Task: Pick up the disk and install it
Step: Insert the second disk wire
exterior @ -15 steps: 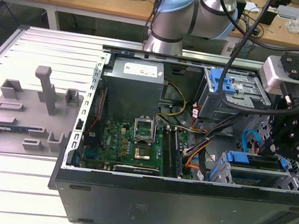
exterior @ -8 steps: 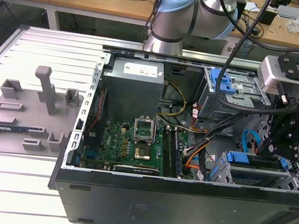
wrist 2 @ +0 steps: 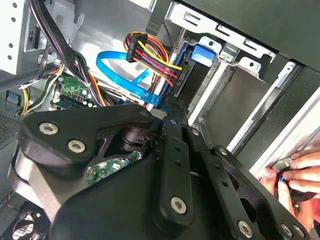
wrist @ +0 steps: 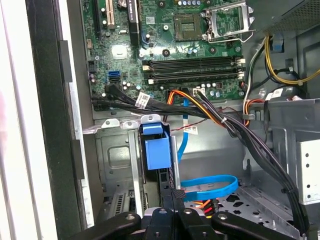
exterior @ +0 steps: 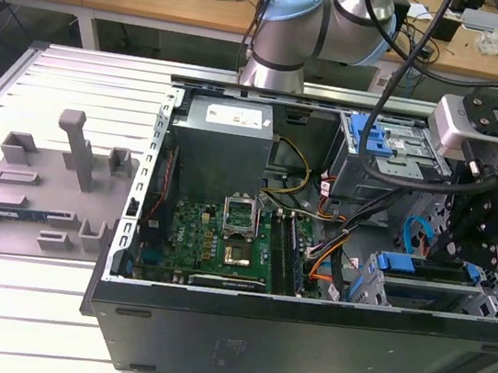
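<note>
1. Over the near corner of the open computer case [exterior: 302, 338], on the exterior view's right, I have the gripper [exterior: 464, 252] lowered into the drive cage.
2. Its fingers look pressed together with nothing between them in both wrist views [wrist 2: 170, 105] [wrist: 175, 192].
3. I see the disk [exterior: 430, 286] sitting in that cage, blue bracket around it, directly below the gripper.
4. In the first wrist view, the disk [wrist: 155, 150] stands edge-on in its slot, blue tab facing me, just beyond the fingertips.
5. A looped blue cable [wrist: 210, 185] lies beside the fingers.
6. A person's hand [wrist 2: 295, 175] rests at the case edge in the second wrist view.
7. The circuit board [exterior: 223, 239] and grey power box [exterior: 223, 137] lie to the exterior view's left.
</note>
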Tool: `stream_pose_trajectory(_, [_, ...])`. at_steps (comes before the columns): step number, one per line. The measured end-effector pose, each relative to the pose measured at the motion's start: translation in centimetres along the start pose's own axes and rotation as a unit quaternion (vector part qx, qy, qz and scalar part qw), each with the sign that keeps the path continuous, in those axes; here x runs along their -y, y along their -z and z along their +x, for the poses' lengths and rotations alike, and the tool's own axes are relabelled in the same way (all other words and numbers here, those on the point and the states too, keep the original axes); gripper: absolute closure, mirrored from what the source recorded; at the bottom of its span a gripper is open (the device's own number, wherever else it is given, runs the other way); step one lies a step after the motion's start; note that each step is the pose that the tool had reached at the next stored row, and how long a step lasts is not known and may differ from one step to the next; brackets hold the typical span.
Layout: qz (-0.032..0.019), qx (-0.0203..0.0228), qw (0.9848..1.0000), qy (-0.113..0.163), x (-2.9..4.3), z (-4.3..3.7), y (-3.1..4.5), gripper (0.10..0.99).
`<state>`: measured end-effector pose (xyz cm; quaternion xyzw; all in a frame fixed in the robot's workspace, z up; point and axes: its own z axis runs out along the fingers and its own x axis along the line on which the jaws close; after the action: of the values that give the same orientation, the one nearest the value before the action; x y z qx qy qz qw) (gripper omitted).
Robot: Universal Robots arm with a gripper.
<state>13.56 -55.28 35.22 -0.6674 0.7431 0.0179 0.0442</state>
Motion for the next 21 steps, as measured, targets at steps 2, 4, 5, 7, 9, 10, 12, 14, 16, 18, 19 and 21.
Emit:
stream_pose_trajectory(2, [-0.0003, 0.0000, 1.0000, 0.003, 0.01, 0.00, -0.01, 0.984])
stream_pose_trajectory(4, [-0.0003, 0.0001, 1.0000, 0.003, 0.01, 0.00, -0.01, 0.984])
stream_pose_trajectory(5, [-0.0003, 0.0001, 1.0000, 0.003, 0.00, 0.00, -0.01, 0.984])
stream_pose_trajectory(7, [-0.0003, 0.0001, 1.0000, 0.003, 0.02, 0.00, -0.01, 0.984])
stream_pose_trajectory(9, [-0.0003, 0.0001, 1.0000, 0.004, 0.06, 0.00, -0.01, 0.984])
stream_pose_trajectory(10, [-0.0003, 0.0001, 1.0000, 0.003, 0.09, -0.01, -0.02, 0.984])
stream_pose_trajectory(12, [-0.0003, 0.0001, 1.0000, 0.003, 0.10, -0.01, -0.02, 0.984])
stream_pose_trajectory(14, [-0.0003, 0.0001, 1.0000, 0.003, 0.13, -0.01, -0.02, 0.984])
stream_pose_trajectory(16, [-0.0003, 0.0000, 1.0000, 0.003, 0.14, 0.02, -0.02, 0.984])
stream_pose_trajectory(18, [-0.0003, 0.0001, 1.0000, 0.003, 0.19, 0.07, -0.02, 0.984])
stream_pose_trajectory(19, [-0.0003, 0.0001, 1.0000, 0.003, 0.19, 0.08, -0.02, 0.984])
stream_pose_trajectory(21, [-0.0003, 0.0001, 1.0000, 0.003, 0.20, 0.14, -0.03, 0.984])
